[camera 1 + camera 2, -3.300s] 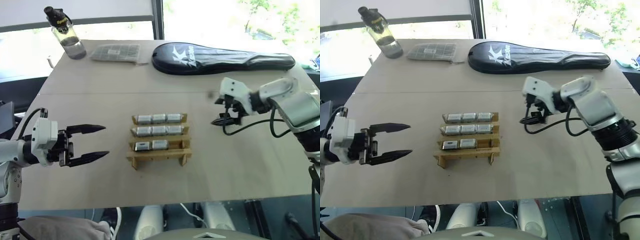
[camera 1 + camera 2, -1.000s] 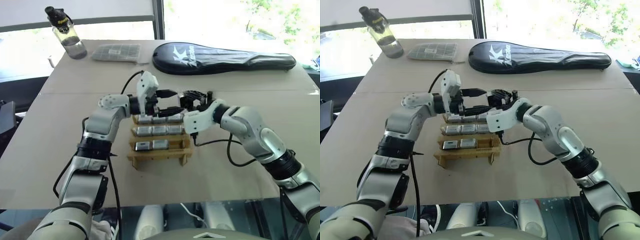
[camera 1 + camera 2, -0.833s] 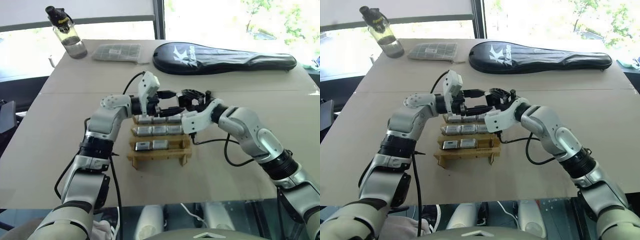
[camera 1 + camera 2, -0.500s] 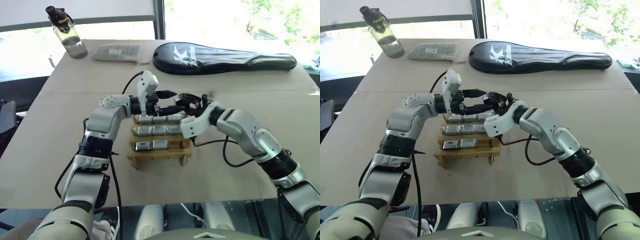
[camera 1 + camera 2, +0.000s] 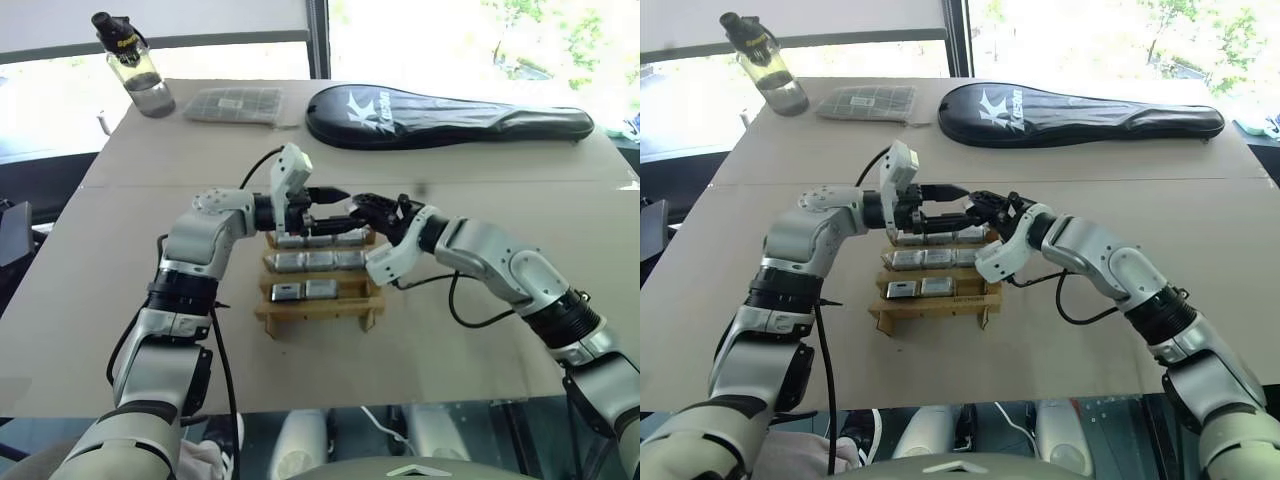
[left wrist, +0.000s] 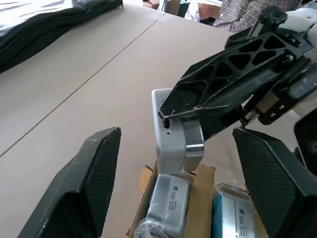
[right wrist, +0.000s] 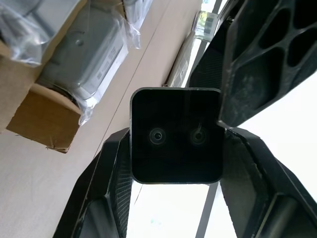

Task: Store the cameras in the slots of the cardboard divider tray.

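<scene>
Evidently mid-handover: ninth camera (image 6: 171,131) pinched between the partly closed fingers of the right gripper (image 5: 366,207), just above the back row of the cardboard divider tray (image 5: 318,313), presumably for a regrip before slotting. Flanked by the left gripper (image 5: 332,204), spread wide and holding nothing, one finger either side, not touching. Eight other cameras (image 5: 318,262) already seated; front-right slot (image 5: 349,290) vacant, likely the destination. Well beyond: racket case (image 5: 445,115), bottle (image 5: 135,70), grey packet (image 5: 232,104).

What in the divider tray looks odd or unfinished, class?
The front row of the cardboard divider tray holds two cameras; its rightmost slot is empty, while the other two rows hold three each. The ninth camera sits in the right gripper, between the fingers of the open left gripper.
</scene>
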Controlling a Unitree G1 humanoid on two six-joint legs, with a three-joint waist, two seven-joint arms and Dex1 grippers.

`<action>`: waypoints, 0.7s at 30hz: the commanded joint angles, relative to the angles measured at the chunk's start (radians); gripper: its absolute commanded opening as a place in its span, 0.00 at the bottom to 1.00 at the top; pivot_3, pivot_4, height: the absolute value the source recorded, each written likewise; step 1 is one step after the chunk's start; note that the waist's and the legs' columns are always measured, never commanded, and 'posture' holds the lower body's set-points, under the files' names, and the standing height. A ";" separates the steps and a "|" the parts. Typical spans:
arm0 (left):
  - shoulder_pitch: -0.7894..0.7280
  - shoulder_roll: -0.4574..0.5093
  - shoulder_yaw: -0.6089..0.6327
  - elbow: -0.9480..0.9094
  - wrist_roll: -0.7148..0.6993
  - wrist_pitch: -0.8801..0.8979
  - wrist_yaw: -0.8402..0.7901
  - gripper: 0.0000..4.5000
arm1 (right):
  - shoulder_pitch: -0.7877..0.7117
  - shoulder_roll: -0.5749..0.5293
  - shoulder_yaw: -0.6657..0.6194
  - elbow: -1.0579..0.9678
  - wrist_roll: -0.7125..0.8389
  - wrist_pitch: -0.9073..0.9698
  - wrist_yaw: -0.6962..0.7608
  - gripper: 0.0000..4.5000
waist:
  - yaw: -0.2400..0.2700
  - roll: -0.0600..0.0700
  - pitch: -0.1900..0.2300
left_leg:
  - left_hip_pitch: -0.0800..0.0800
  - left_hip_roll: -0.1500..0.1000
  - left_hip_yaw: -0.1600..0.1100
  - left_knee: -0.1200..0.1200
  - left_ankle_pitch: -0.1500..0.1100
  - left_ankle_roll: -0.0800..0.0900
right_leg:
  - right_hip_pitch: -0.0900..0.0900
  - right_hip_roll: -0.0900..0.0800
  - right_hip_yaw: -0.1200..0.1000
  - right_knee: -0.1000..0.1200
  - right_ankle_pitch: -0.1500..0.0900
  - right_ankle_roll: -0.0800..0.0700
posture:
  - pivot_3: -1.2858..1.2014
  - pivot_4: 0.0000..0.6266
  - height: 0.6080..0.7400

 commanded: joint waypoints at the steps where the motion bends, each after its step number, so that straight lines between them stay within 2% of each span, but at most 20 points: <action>1: -0.016 0.011 -0.004 -0.034 -0.008 0.011 -0.018 0.83 | -0.027 -0.003 -0.017 -0.008 -0.004 -0.024 -0.030 0.43 | 0.000 0.000 0.000 | 0.000 0.000 0.000 0.000 0.000 0.000 | 0.000 0.000 0.000 0.000 0.000 0.000 | 0.52 0.24 1.00; 2: -0.017 0.014 -0.006 -0.035 -0.010 0.025 -0.021 0.71 | -0.028 -0.002 -0.017 -0.003 -0.006 -0.027 -0.034 0.43 | 0.000 0.000 0.000 | 0.000 0.000 0.000 0.000 0.000 0.000 | 0.000 0.000 0.000 0.000 0.000 0.000 | 0.52 0.24 1.00; 3: -0.018 0.015 -0.006 -0.035 -0.011 0.034 -0.023 0.67 | -0.029 -0.002 -0.018 0.001 -0.008 -0.029 -0.036 0.43 | 0.000 0.000 0.000 | 0.000 0.000 0.000 0.000 0.000 0.000 | 0.000 0.000 0.000 0.000 0.000 0.000 | 0.52 0.24 1.00; 4: -0.017 0.017 -0.006 -0.034 -0.008 0.035 -0.025 0.58 | -0.029 0.001 -0.020 0.003 -0.008 -0.028 -0.039 0.43 | 0.000 0.000 0.000 | 0.000 0.000 0.000 0.000 0.000 0.000 | 0.000 0.000 0.000 0.000 0.000 0.000 | 0.52 0.24 1.00; 8: -0.013 0.024 -0.014 -0.037 -0.004 0.040 -0.034 0.17 | -0.030 0.010 -0.022 0.006 -0.008 -0.028 -0.040 0.43 | -0.001 0.000 0.000 | 0.000 0.000 0.000 0.000 0.000 0.000 | 0.000 0.000 0.000 0.000 0.000 0.000 | 0.52 0.24 1.00; 9: -0.012 0.025 -0.015 -0.038 -0.004 0.043 -0.036 0.14 | -0.031 0.012 -0.022 0.008 -0.009 -0.028 -0.040 0.43 | 0.000 0.000 0.000 | 0.000 0.000 0.000 0.000 0.000 0.000 | 0.000 0.000 0.000 0.000 0.000 0.000 | 0.52 0.24 1.00; 18: 0.002 0.032 -0.031 -0.050 0.012 0.037 -0.039 0.14 | -0.016 0.018 -0.048 -0.009 0.017 -0.022 -0.039 0.43 | 0.000 0.000 0.000 | 0.000 0.000 0.000 0.000 0.000 0.000 | 0.000 0.000 0.000 0.000 0.000 0.000 | 0.52 0.24 1.00; 19: 0.002 0.032 -0.031 -0.049 0.013 0.035 -0.037 0.14 | -0.011 0.018 -0.054 -0.017 0.020 -0.019 -0.043 0.66 | 0.000 0.000 0.000 | 0.000 0.000 0.000 0.000 0.000 0.000 | 0.000 0.000 0.000 0.000 0.000 0.000 | 0.52 0.24 1.00; 20: -0.001 0.031 -0.030 -0.045 0.014 0.029 -0.037 0.14 | -0.007 0.023 -0.062 -0.023 0.043 -0.010 -0.028 0.70 | 0.000 0.000 0.000 | 0.000 0.000 0.000 0.000 0.000 0.000 | 0.000 0.000 0.000 0.000 0.000 0.000 | 0.52 0.24 1.00; 21: -0.003 0.030 -0.030 -0.043 0.015 0.026 -0.037 0.14 | -0.004 0.026 -0.067 -0.026 0.060 -0.004 -0.016 0.78 | 0.000 0.000 0.000 | 0.000 0.000 0.000 0.000 0.000 0.000 | 0.000 0.000 0.000 0.000 0.000 0.000 | 0.52 0.24 1.00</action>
